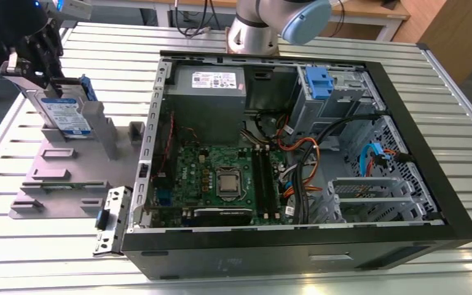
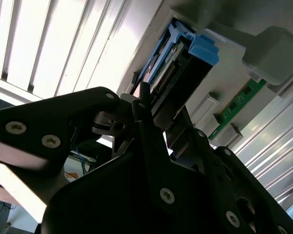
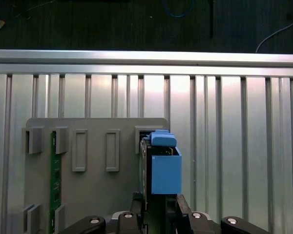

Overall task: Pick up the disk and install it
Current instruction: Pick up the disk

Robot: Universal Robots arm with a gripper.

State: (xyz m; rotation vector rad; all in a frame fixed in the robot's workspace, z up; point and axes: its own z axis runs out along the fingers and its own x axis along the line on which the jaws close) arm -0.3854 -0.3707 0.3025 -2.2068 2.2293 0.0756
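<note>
Exterior view: a rectangular silver metal hard drive with a blue-and-white label and a blue plastic carrier, the disk (image 1: 62, 114), stands on end in a slot of a flat grey plastic holder (image 1: 72, 178). The holder lies on a slatted metal surface (image 1: 39, 264). The disk's long axis points up, leaning slightly. The black pincer (image 1: 46, 70) of the robot arm sits directly on the disk's upper end, so the disk lies straight below it. An open black computer case (image 1: 457, 227) lies apart from the holder, toward the exterior view's right.

Second wrist view: the pincer (image 2: 151, 105) is seen from behind its black body. The disk (image 2: 173, 73) runs lengthwise away from it, in line with it. A blue end tab (image 2: 205, 48) shows at the disk's far end. One dark finger (image 2: 145, 112) lies flat against the disk's side.

First wrist view: the pincer (image 3: 158, 204) looks along the disk (image 3: 165, 170) toward the grey holder (image 3: 93, 190) and the slatted surface (image 3: 234, 146). Its jaws stand narrow, one on each broad side of the disk, with no gap to be seen. It appears to be gripping the disk, which seems not yet lifted clear of its slot. A thin green circuit strip (image 3: 52, 180) stands in another slot, well apart.
</note>
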